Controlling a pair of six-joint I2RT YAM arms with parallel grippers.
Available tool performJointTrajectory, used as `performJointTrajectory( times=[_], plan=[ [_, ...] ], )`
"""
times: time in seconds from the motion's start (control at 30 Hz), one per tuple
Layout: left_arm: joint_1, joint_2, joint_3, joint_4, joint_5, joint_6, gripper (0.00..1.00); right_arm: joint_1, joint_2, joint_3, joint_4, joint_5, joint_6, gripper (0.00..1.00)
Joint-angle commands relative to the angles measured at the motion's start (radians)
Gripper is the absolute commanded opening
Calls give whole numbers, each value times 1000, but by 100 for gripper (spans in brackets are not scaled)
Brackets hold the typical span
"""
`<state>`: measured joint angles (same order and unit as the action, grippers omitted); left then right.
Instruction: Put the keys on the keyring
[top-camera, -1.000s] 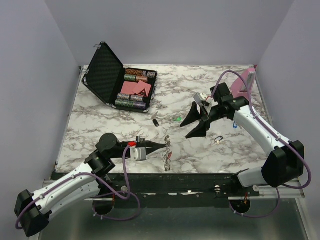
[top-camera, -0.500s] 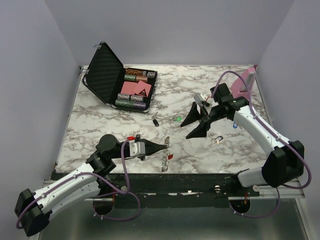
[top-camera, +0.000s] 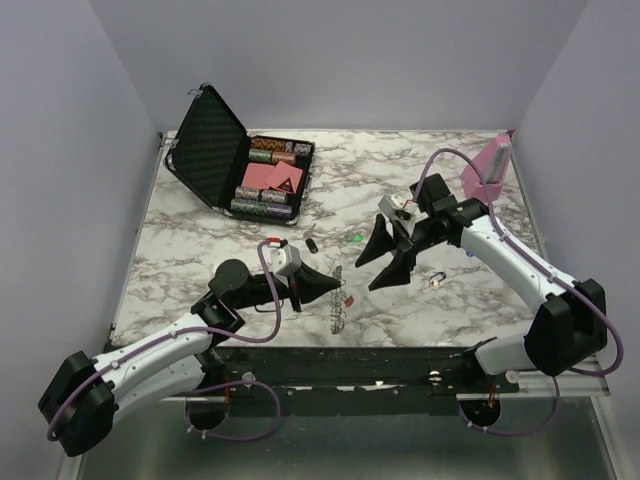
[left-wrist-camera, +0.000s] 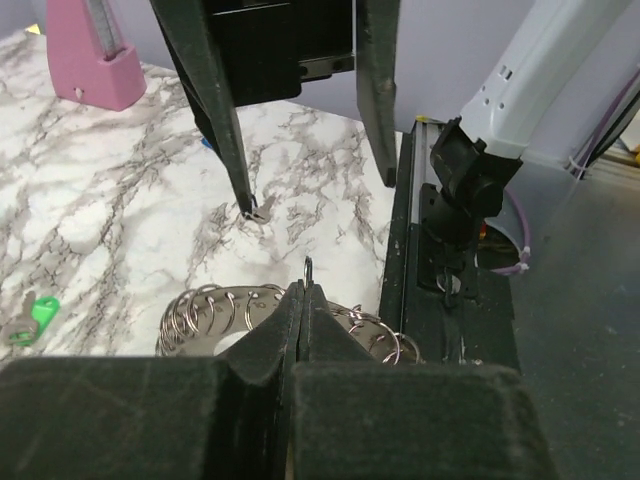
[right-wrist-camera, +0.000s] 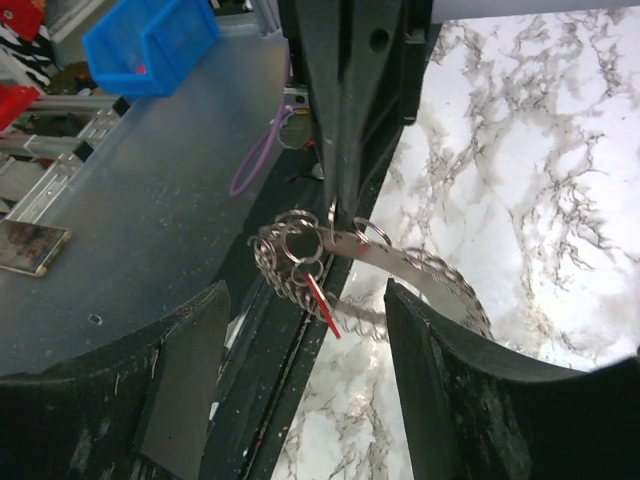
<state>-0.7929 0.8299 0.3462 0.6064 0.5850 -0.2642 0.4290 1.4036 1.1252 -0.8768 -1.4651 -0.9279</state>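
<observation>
My left gripper (top-camera: 333, 285) is pinched tight on the thin silvery keyring (top-camera: 338, 306) at lower centre of the overhead view, with the red-headed key (top-camera: 348, 297) dangling from it. My right gripper (top-camera: 366, 275) hangs spread wide just to its right, holding nothing. My pinch seems to catch only one edge, so I judge that a nudge from my right fingers could pull the stiff metal ring free.

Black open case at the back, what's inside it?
Rows of striped round chips and flat pink and red packs fill the black hinged case. Anything beneath them is covered.
</observation>
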Motion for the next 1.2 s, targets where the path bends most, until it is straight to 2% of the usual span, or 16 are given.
performJointTrajectory(
  times=[0.0,0.2,0.6,0.97,1.17],
  plan=[
    [3,47,39,148,-36,-132,0,28,1,-22,84,-135,108,69],
    [3,103,45,223,-21,-148,0,51,18,-41,180,-135,202,62],
    [3,175,48,311,-17,-167,0,68,26,-50,217,-156,251,57],
    [3,190,45,317,-25,-165,0,76,24,-54,257,-166,304,44],
    [3,190,36,297,-28,-148,0,76,24,-53,260,-185,313,42]
  ],
)
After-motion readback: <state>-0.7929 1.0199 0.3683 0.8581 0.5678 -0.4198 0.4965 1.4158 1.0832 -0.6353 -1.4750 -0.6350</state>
